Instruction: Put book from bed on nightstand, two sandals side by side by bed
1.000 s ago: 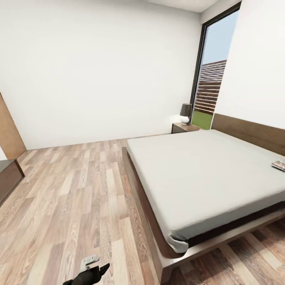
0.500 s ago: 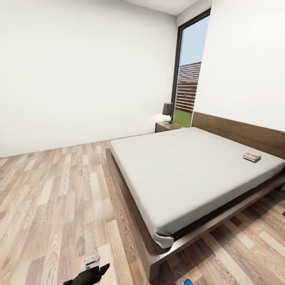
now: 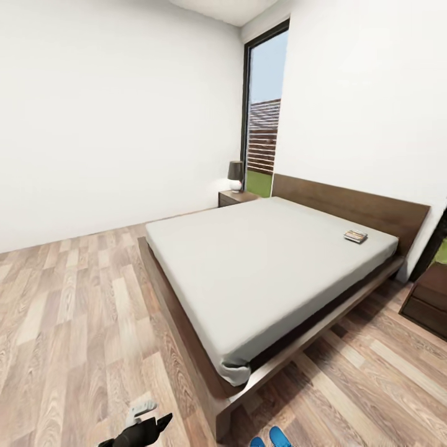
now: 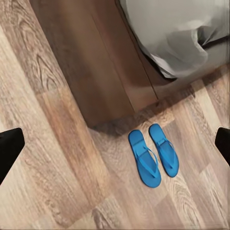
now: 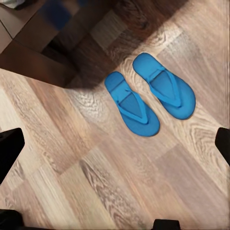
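The bedroom (image 3: 112, 112) is seen from near the foot of the bed; the step in hand is judged to be the approach, with nothing yet grasped. The bed (image 3: 261, 261) runs from the near centre to the far right; a nightstand (image 3: 236, 197) stands at its far left corner beside the window, and a second nightstand (image 3: 428, 304) is glimpsed at the right edge. The sandals (image 4: 153, 154) lie side by side on the floor just off the bed's near corner, so that part is judged nearly met already. The book (image 3: 355, 236) rests on the mattress by the headboard, far right. The left claw (image 4: 115, 143) is spread wide and empty; the right claw (image 5: 115, 143) is likewise spread and empty. The next move is judged to call for driving round the right side until the book is within reach. Compared with a second ago, the whole view has swung rightward; the book, then at the right edge, is now well inside the picture, and the sandals' tips have come into view at the bottom.
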{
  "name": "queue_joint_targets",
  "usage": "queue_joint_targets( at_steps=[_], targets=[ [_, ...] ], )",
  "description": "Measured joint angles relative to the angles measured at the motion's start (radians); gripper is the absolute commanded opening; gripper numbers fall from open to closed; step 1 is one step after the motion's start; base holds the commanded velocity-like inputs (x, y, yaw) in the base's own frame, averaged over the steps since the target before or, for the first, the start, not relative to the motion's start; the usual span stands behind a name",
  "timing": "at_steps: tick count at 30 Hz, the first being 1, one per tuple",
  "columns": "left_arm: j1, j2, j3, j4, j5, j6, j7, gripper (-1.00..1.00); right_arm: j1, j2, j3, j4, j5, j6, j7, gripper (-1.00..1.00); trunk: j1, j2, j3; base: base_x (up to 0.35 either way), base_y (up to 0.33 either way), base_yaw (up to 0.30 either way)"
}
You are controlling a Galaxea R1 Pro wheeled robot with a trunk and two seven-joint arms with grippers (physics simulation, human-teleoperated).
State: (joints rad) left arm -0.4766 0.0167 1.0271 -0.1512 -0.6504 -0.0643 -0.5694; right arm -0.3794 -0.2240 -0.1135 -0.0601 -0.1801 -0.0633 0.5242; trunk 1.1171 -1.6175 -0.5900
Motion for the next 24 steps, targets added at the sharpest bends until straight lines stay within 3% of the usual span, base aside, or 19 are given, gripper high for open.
queue_joint_targets(
  at_steps=[24],
  targets=[
    [0.0, 0.0, 0.0, 0.006, 0.0, 0.0, 0.0, 1.0, 0.0, 0.0, 0.0, 0.0, 0.0, 0.0, 0.0, 1.0, 0.0, 0.0, 0.0, 0.0, 0.0, -0.286]
  ],
)
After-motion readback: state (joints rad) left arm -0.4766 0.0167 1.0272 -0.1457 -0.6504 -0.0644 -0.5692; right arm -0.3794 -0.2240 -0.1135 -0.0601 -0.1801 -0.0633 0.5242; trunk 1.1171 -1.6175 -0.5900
